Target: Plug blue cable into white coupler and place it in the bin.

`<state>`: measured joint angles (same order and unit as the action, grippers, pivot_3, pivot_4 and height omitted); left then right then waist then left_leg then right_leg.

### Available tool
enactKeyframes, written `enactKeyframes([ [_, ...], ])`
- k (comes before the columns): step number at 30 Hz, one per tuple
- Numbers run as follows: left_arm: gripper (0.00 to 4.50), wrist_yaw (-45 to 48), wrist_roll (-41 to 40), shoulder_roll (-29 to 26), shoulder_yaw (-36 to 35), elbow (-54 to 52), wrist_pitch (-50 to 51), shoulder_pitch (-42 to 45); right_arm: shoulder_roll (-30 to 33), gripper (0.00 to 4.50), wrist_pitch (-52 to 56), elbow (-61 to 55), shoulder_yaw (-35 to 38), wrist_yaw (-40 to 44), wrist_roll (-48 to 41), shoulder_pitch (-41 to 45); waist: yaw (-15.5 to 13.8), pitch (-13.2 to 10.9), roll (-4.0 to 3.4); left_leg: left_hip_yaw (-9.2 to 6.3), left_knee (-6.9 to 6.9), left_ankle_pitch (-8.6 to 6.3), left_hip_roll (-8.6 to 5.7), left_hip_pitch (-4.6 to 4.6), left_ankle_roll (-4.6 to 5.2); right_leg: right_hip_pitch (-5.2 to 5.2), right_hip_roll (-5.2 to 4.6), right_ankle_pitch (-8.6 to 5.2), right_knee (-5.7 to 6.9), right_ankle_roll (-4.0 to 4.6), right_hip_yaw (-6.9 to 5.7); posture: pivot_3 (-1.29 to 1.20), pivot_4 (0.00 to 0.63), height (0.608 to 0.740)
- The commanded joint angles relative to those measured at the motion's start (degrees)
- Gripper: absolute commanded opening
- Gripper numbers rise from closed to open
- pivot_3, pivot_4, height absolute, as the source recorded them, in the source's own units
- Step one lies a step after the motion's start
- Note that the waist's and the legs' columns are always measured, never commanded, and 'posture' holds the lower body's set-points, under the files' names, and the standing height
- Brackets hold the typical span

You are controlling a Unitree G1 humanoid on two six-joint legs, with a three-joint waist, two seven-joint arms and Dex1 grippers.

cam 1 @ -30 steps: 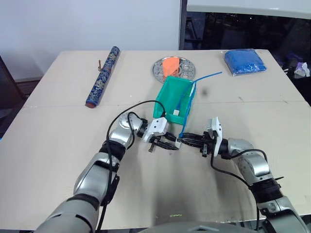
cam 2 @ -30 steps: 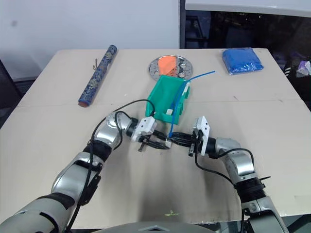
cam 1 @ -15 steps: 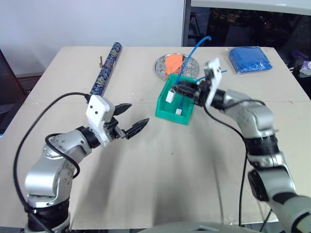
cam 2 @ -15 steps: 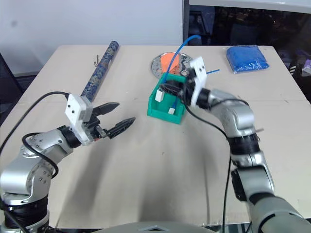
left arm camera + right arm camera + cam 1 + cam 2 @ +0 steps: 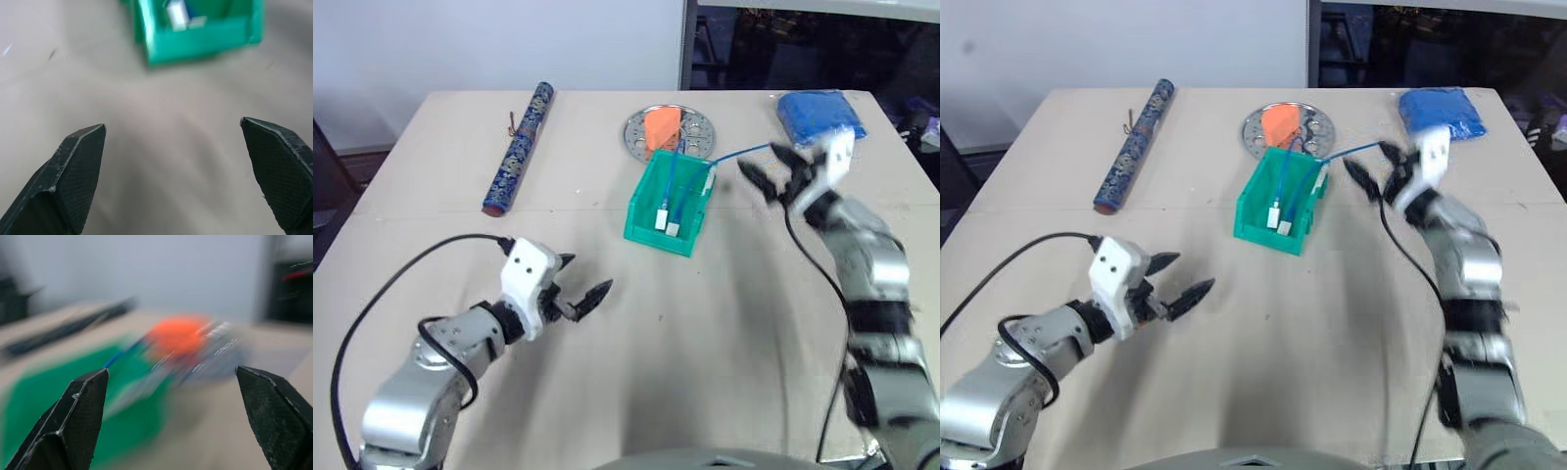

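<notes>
1. Head views: my left gripper (image 5: 579, 287) is hovering over the bare table (image 5: 705, 333) at lower left of centre, its two black fingers spread apart and holding nothing. My right gripper (image 5: 766, 171) is hanging at upper right, just right of the bin (image 5: 658, 231), fingers apart and empty. The bin is sitting at upper centre. The blue cable (image 5: 672, 186) is lying in it, its far end sticking out over the right rim toward my right gripper. Two small white pieces (image 5: 667, 224) are resting in the bin at the cable's lower end; which is the white coupler I cannot tell.

2. Left wrist view: my fingers (image 5: 73, 181) are standing wide, and the bin (image 5: 205, 41) is showing beyond them.

3. Right wrist view: my fingers (image 5: 73, 423) are gaping wide, with the green bin (image 5: 63, 396) blurred between them.
</notes>
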<state>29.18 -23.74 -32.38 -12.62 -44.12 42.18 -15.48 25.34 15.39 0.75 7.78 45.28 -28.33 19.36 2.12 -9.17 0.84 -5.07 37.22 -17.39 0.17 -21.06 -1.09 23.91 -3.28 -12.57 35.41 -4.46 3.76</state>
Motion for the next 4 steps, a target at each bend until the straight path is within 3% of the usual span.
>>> enactKeyframes([
  [1, 4.5, -1.3, 4.0, 4.1, 1.7, -1.8, -10.4, -8.9, 5.8, 4.06, -4.8, -8.4, 3.2, 11.3, -2.5, -14.3, -0.1, 0.0, -0.03, 0.1, 0.06, -0.01, -0.05, -0.06, 0.02, 0.01, -0.11, 0.0, -0.13, -0.02, 0.01, 0.0, 0.15, 0.74],
  [4, 4.5, -0.5, 8.1, 5.4, 3.8, 0.4, -17.8, -15.9, 8.6, 4.06, -8.7, -7.8, 4.5, 16.4, -2.0, -24.3, -0.1, 0.0, -0.02, 0.35, 0.15, -0.19, -0.06, 0.25, 0.35, -0.3, -0.21, 0.0, -0.52, -0.07, 0.02, 0.0, 0.15, 0.74],
])
